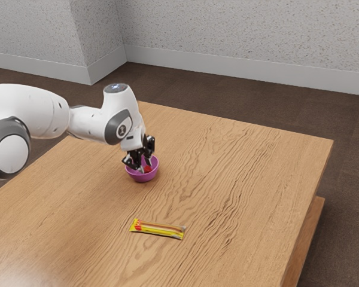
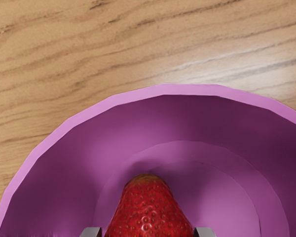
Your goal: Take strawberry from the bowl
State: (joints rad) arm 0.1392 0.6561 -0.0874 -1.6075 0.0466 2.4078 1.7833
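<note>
Reaches from the exterior view's left with a jointed white arm [image 1: 39, 110], dipping a black two-finger gripper [image 1: 145, 166] into a round, purple, smooth-walled bowl [image 2: 187, 89] on a brown wood-grained table [image 1: 245, 179]. Grasps a ripe red strawberry [image 2: 147, 212] inside the bowl, apparently pinched from both sides. Probably points downward to fit within the curved wall, with opposite-side contact to stop slipping during a lift. Shows a slim yellow packet [image 1: 158, 229] well apart, likely irrelevant to the task. Cut off at the wrist view's lower edge: the rest of the strawberry and most of both fingertips. Partly hidden in the exterior view: the strawberry, just a small red patch. Impossible to confirm: any clearance above the bowl's floor.
</note>
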